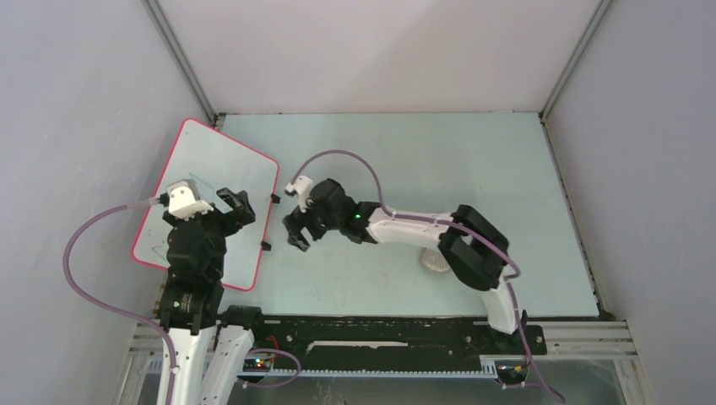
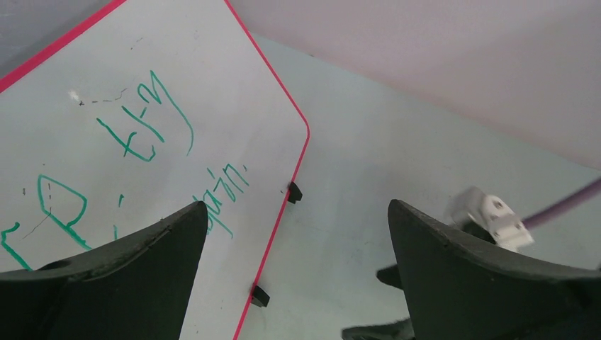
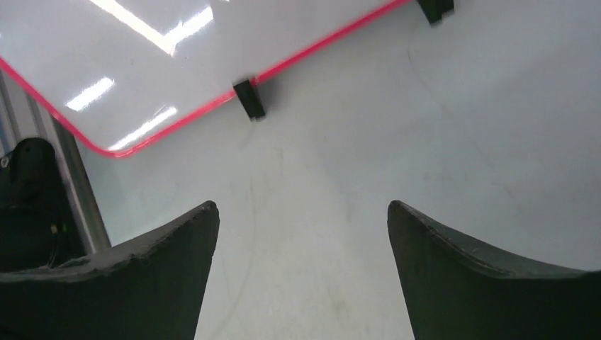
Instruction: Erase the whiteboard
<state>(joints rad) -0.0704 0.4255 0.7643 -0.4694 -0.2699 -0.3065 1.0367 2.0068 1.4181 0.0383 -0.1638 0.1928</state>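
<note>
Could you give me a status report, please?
Left gripper open, empty, over whiteboard. Right gripper open, empty, beside its clipped edge. Green writing not erased. Cloth pad lies under right arm.

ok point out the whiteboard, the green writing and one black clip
whiteboard (image 1: 226, 164) top external view, bare white surface near its far corner
green writing (image 2: 139, 138) left wrist view, middle of the upper scribble
black clip (image 3: 248, 99) right wrist view, the clip's body on the rim
</note>
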